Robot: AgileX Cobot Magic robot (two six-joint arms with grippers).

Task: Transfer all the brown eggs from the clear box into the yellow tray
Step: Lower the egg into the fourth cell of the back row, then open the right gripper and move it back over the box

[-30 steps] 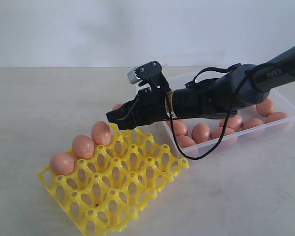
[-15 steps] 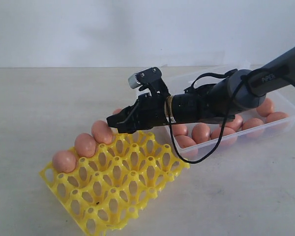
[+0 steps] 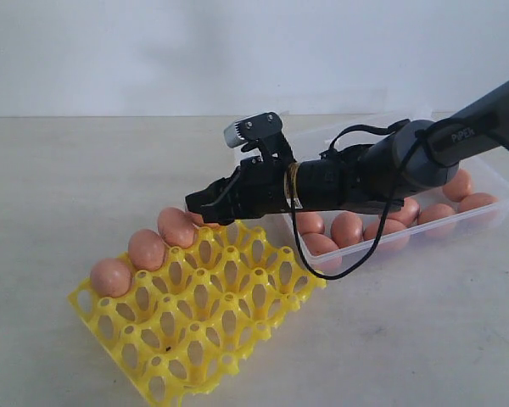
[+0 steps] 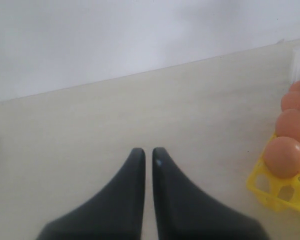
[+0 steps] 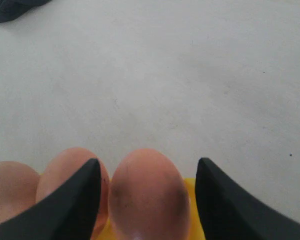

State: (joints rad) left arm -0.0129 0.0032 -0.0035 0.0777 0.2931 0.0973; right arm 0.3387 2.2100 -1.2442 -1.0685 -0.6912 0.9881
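- The right pincer [image 3: 197,203] hung over the far row of the tray [image 3: 229,305], with its jaws spread on both sides of an egg [image 5: 150,195] and not pressing it.
- This egg sat in a cup between the jaws, just beside three more eggs [image 3: 144,248] in that row; the other cups were empty.
- The box [image 3: 502,202] held many eggs [image 3: 346,227], nearer to the right arm.
- The left pincer [image 4: 146,152] was closed and empty over the desk [image 4: 90,125].
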